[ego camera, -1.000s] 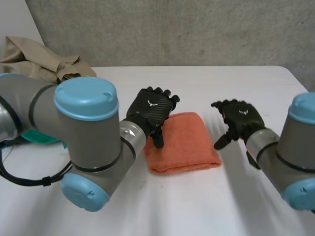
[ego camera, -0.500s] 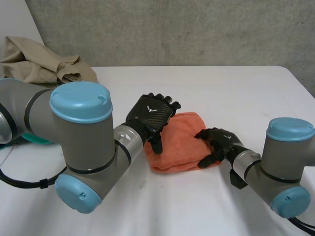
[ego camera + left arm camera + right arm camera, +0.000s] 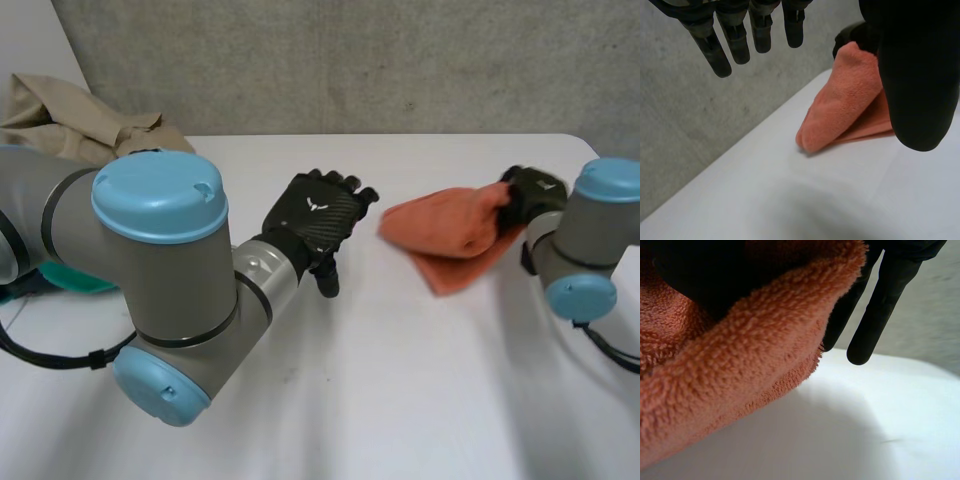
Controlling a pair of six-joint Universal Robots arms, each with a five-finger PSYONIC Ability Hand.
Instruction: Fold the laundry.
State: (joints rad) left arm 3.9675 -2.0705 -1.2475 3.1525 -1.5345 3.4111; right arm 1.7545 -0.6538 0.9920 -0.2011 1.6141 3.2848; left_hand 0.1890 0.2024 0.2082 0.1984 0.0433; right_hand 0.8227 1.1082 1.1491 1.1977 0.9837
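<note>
A folded orange towel (image 3: 452, 235) is at the right of the white table (image 3: 400, 380), partly lifted. My right hand (image 3: 530, 197) is shut on the towel's right end, fingers curled round the thick fold. In the right wrist view the orange towel (image 3: 740, 370) bulges under my palm, with some fingers (image 3: 887, 305) sticking out past it. My left hand (image 3: 318, 220) hovers open over the table's middle, to the left of the towel and apart from it. In the left wrist view its straight fingers (image 3: 740, 35) point toward the towel (image 3: 845, 105).
A beige garment (image 3: 80, 125) lies crumpled at the table's back left corner. Something teal (image 3: 70, 278) peeks out under my left arm (image 3: 150, 270). A grey concrete wall (image 3: 350, 60) rises behind the table.
My right hand came down onto the towel's right edge, closed on it, and has pulled it to the right and up. The left hand has stayed open in about the same place.
</note>
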